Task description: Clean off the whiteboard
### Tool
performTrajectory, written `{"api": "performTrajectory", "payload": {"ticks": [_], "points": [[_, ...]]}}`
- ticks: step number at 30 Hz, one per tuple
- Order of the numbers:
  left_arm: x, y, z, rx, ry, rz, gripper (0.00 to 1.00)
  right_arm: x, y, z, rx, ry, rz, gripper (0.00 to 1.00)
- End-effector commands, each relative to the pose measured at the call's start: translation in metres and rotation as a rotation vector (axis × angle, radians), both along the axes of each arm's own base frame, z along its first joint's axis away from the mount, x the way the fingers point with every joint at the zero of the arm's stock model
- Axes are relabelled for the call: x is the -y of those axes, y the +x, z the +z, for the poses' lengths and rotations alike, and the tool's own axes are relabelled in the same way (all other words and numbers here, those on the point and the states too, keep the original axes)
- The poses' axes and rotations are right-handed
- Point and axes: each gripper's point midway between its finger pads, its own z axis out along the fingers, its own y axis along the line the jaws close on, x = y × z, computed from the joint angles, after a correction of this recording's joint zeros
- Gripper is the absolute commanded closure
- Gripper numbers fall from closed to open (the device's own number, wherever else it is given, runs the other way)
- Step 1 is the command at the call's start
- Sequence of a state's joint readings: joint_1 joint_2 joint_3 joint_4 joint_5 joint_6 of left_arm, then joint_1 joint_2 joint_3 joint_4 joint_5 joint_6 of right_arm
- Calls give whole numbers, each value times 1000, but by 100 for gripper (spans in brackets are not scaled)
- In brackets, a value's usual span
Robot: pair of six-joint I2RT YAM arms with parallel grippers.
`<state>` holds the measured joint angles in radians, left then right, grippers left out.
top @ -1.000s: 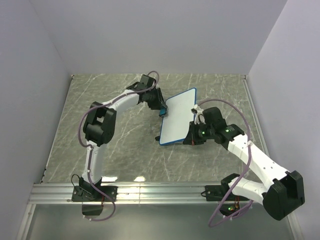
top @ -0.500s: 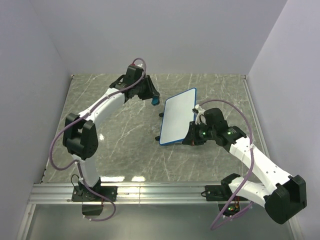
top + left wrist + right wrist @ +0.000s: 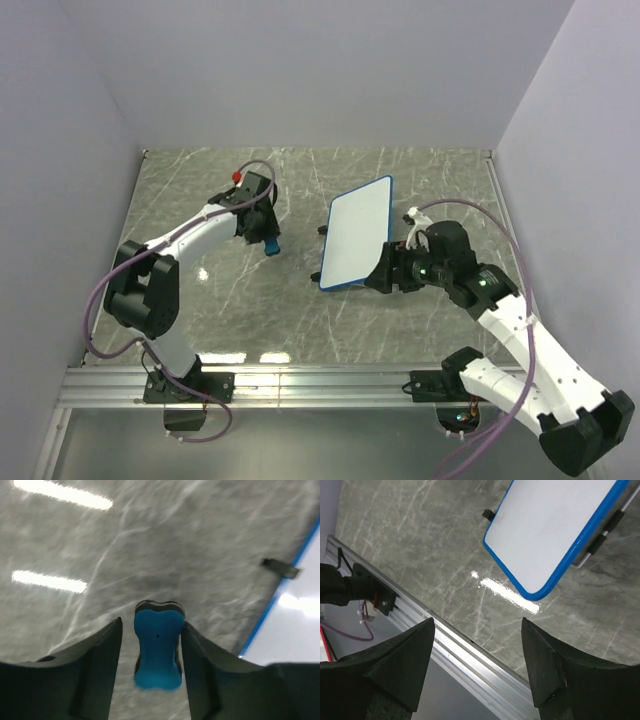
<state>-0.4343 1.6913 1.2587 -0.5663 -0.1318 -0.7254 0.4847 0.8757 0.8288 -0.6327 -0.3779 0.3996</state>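
Whiteboard (image 3: 355,238), a small rectangular white panel in a thin blue rounded-corner frame, lies face up on the grey marbled tabletop (image 3: 230,320), right of centre and toward the far half. Its face reads clean white in every view, with no marks showing, so the wiping looks done. What seems left is only parting with the small blue eraser block (image 3: 157,650), which the left end effector (image 3: 151,625) is letting go of, its fingers opening, well apart to the board's left. The right end effector (image 3: 477,622) stands wide and empty just beside the board's near right corner. The board's long axis runs nearly straight front to back — near short edge toward the arms' bases, far short edge toward the back wall.
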Motion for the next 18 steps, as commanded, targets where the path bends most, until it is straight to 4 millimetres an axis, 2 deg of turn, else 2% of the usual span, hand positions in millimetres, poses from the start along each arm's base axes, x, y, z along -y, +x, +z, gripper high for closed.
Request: {"api": "performTrajectory", "payload": {"ticks": [1,7,11,14,17,18], "points": [[-28,-16,-1,10,89,62,41,8,2,35,94,20,-51,23],[-37,-35,-19,-34,112,83,13,22,-6,59,154,50,-123,22],[-37,-40,-12,-30,123,83,4,25,-12,61,162,70,-135,22],[-35,-43,-1,-20,132,80,1,28,-17,61,170,84,-142,22],[-29,-41,21,20,114,81,0,30,-22,65,184,102,-146,22],[-26,-41,36,47,90,79,1,30,-24,68,190,113,-148,22]]}}
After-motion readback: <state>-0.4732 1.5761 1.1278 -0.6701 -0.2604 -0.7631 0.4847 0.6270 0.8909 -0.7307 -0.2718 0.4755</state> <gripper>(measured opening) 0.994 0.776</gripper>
